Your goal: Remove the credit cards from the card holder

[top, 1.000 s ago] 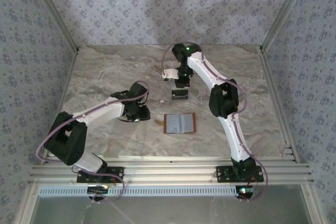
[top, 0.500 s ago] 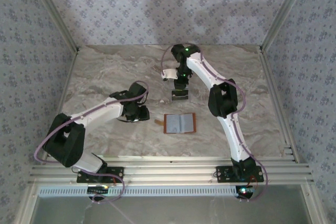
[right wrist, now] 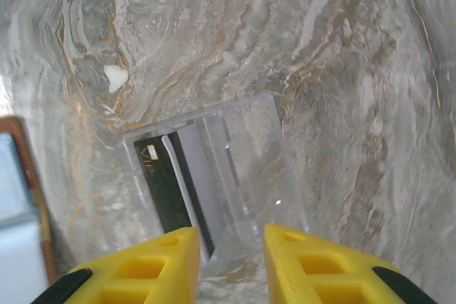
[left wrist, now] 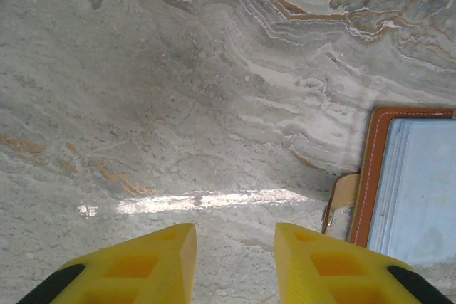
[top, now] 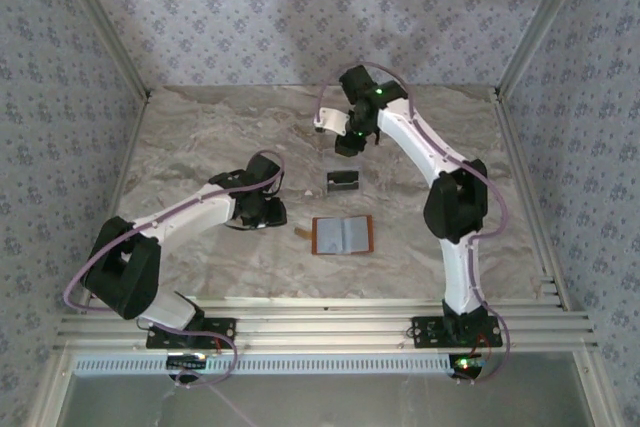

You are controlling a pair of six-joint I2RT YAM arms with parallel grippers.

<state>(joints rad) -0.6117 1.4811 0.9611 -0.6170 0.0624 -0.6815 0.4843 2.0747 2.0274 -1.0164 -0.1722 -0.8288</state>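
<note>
Overhead, the bench [top: 200, 137] is showing a grey marble pattern with tan veins, glossy enough to be throwing back a streak of light below the left wrist camera; papered walls [top: 250, 17] with a small floral print are closing it in on three sides; ribbed aluminium rails [top: 330, 319] are running along the near edge, where both arms are bolted. The card holder [top: 343, 235] is lying open and flat near the middle of the bench, grey lining up, its tab [left wrist: 343, 194] sticking out on the left; the left hand [left wrist: 235, 261] is hovering just beside that tab, yellow fingers partly apart with nothing between them. A clear tray [right wrist: 214, 176] is sitting beyond the card holder, apart from it; a dark card [right wrist: 165, 190] is lying inside (a paler sheet beside it may be the second card, I cannot tell). The right hand [right wrist: 229, 261] is hanging just past the tray, fingers partly spread and gripping nothing.
</note>
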